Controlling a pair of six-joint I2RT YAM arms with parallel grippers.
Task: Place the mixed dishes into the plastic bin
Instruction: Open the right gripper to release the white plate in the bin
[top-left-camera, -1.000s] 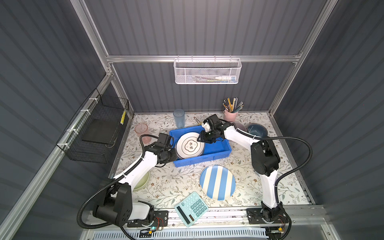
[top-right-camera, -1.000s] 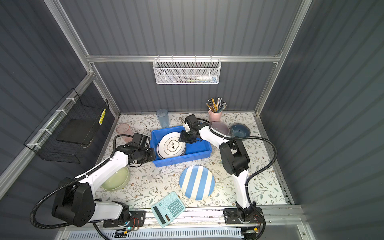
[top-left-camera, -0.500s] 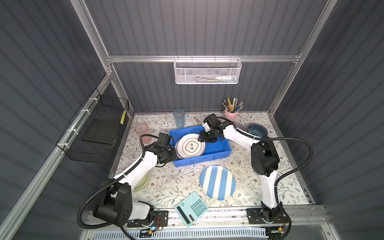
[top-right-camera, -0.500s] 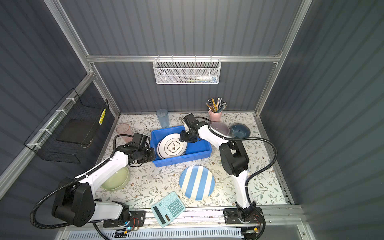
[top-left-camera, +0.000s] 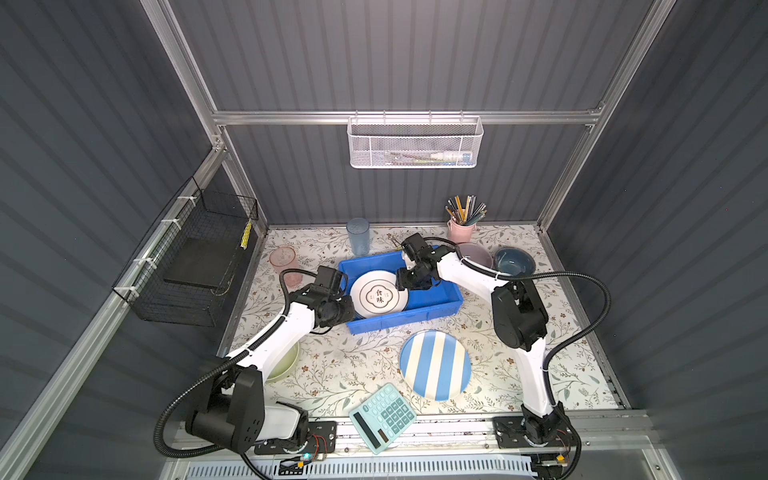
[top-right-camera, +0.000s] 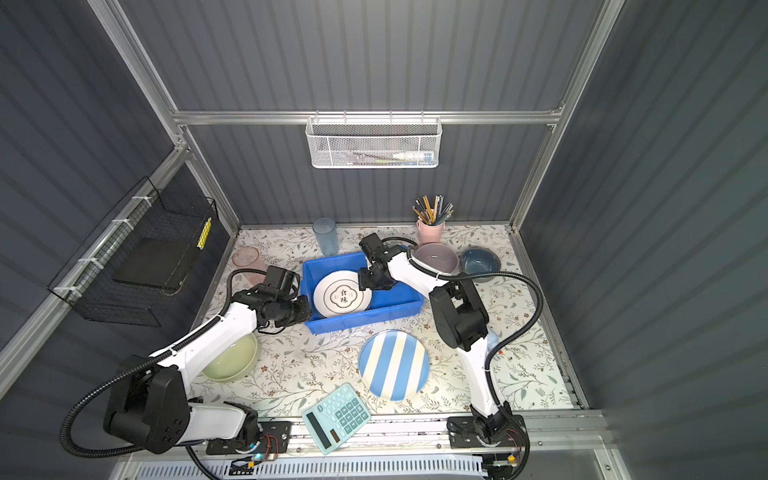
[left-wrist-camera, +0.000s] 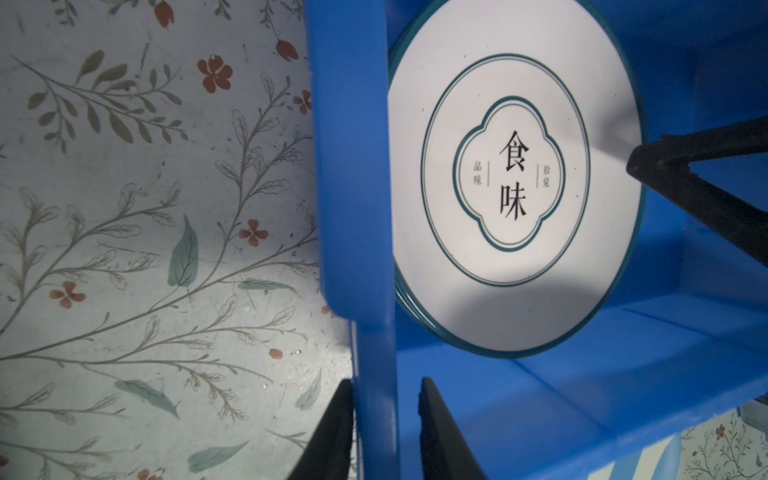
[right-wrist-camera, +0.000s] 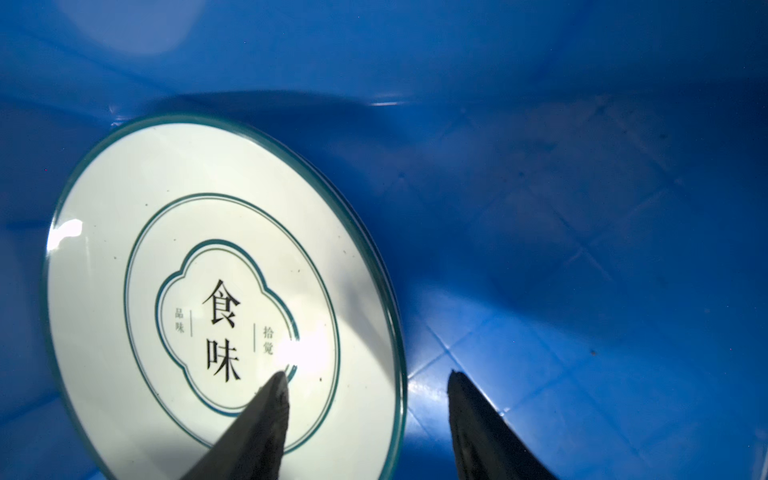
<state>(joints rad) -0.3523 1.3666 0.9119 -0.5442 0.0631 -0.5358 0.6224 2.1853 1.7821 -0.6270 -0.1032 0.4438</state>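
The white plate (top-left-camera: 378, 294) is lying on a second one inside the bin (top-left-camera: 409, 319), toward its left end. In the right wrist view it is looking slightly tilted, with one edge riding above the bin's floor. The right jaws are standing wide and holding nothing. One finger (right-wrist-camera: 266, 411) is hovering over the plate's face and the other over bare blue floor, so the rim is passing between them. The left jaws are pinching the bin's left wall in a narrow grip, steadying it.

If the right jaws are drawn back low, that finger is likely to be catching the rim and dragging or flipping the plate. A tilted plate may also be dropping flat with a knock. Any lift or twist from the left jaws while clamped risks tipping the bin or sliding it across the desk (top-left-camera: 353, 365). The plate is taking up much of the floor, so later dishes may be stacking awkwardly.

- **Plates:** three, two white plates stacked in the bin and a striped plate (top-left-camera: 435, 365) on the desk just in front of it.
- **Bowls:** three, a pink bowl (top-right-camera: 436, 257), a dark-blue bowl (top-left-camera: 514, 261) and a pale-green bowl (top-right-camera: 230, 360), the last partly under the left arm.
- **Tumblers:** two, a blue tumbler (top-left-camera: 358, 236) and a pink tumbler (top-left-camera: 286, 264).

Two dishes are in the bin and six are sitting outside it.
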